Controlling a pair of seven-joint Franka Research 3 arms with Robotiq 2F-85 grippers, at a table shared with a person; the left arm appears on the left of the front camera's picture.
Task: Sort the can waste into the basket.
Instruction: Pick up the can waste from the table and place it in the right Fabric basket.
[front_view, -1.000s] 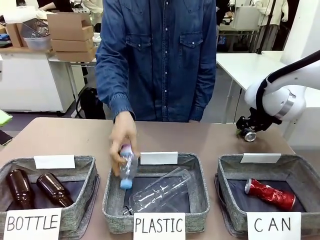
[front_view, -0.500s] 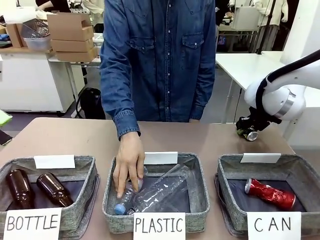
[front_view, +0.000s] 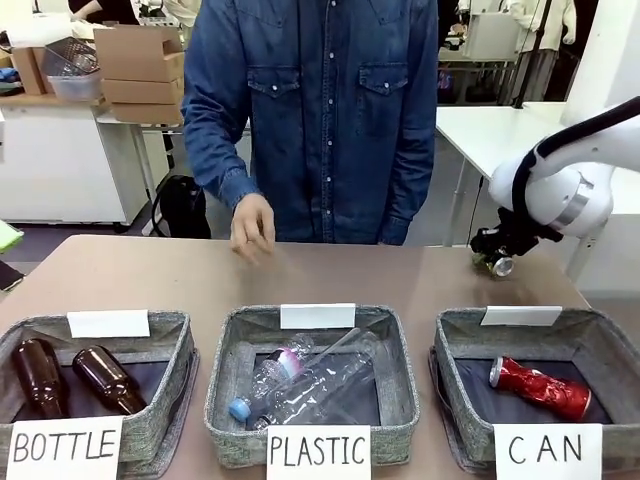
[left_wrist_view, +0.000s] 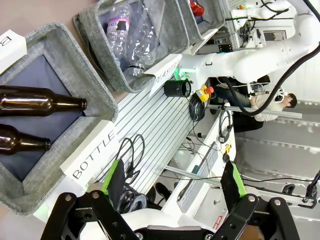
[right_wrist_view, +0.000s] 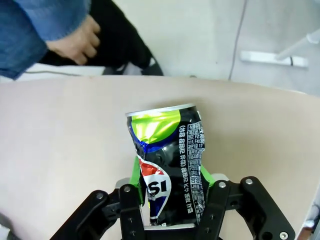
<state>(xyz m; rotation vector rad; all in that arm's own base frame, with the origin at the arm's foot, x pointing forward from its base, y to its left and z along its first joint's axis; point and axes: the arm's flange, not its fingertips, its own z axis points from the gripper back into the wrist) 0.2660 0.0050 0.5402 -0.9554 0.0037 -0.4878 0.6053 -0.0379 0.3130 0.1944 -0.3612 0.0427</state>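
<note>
Taking the CAN basket (front_view: 600, 345) as landmark: it is a rectangular grey fabric bin with a dark lining, a white paper sign on its near wall and a blank white card on its far rim. A crushed red can (front_view: 540, 388) with white marks lies on its side on the lining, dented and wrinkled.

Beyond the basket's far rim, above the tan table (front_view: 120, 275), the right gripper (front_view: 497, 262) is clamped on a black can (right_wrist_view: 167, 157). In the right wrist view the green pads press both sides of this can, whose thin metal wall is dented and creased, with a green-yellow band under its silver rim and small white print down one side. Nothing lies between that can and the basket's open top.

Beside the CAN basket stands a like basket signed PLASTIC (front_view: 400, 370), holding clear crinkled plastic bottles (front_view: 310, 385), one with a blue cap. Past that, farthest from the CAN basket, the BOTTLE basket (front_view: 165, 375) holds two smooth brown glass bottles (front_view: 70, 378) lying side by side.

A person in a blue denim shirt stands at the far side, one hand (front_view: 252, 226) hanging above the table behind the PLASTIC basket, well apart from the CAN basket.

The left gripper (left_wrist_view: 172, 180) has its fingers spread wide with nothing between them, off the near edge of the BOTTLE basket.
</note>
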